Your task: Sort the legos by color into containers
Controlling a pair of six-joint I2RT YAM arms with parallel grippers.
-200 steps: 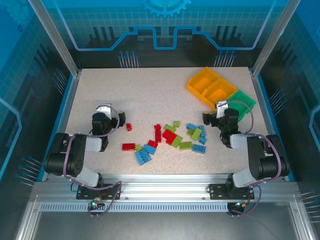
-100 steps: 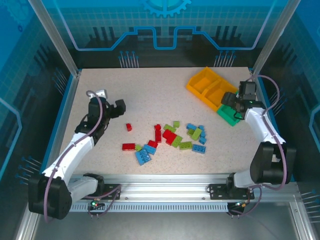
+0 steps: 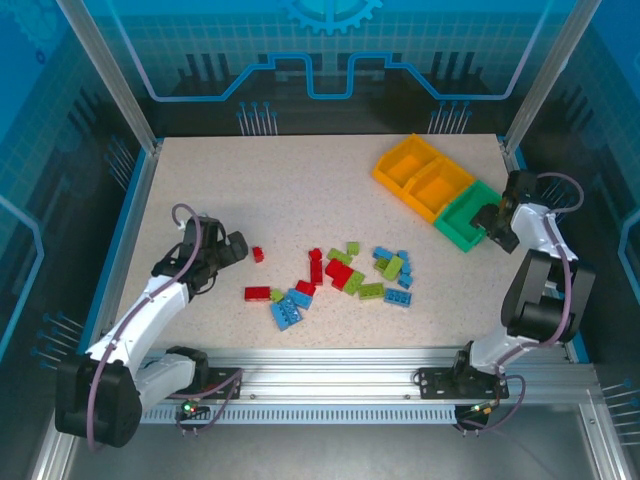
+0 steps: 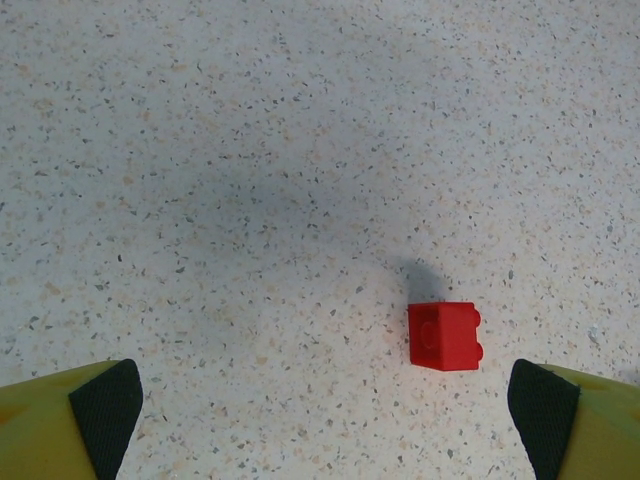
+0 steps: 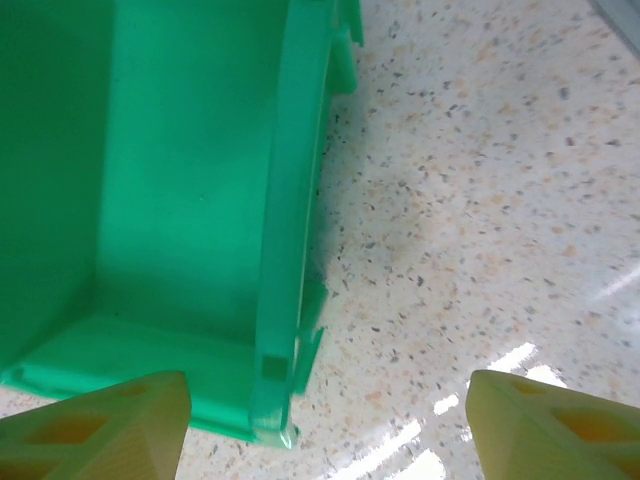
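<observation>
The legos lie loose mid-table: red bricks [image 3: 338, 270], lime green bricks [image 3: 356, 282] and blue bricks [image 3: 286, 311]. One small red brick [image 3: 258, 254] lies apart on the left, and my left gripper [image 3: 235, 247] hangs open just left of it. In the left wrist view that red brick [image 4: 444, 336] lies on the table between the spread fingertips [image 4: 100, 408], nearer the right one. The containers stand at the back right: two joined orange bins [image 3: 423, 175] and a green bin [image 3: 452, 232]. My right gripper [image 3: 492, 221] is open astride the green bin's right wall [image 5: 285, 220], touching nothing.
The table's right rail [image 3: 545, 240] runs close behind the right arm. Speckled table surface [image 5: 480, 200] lies beside the green bin. The brick pile sits between the two arms, with bare table at the back left [image 3: 250, 180].
Both arms unfolded from their rest pose. The left gripper then moved toward the lone red brick. The right gripper moved from over the bins to the green bin's right wall.
</observation>
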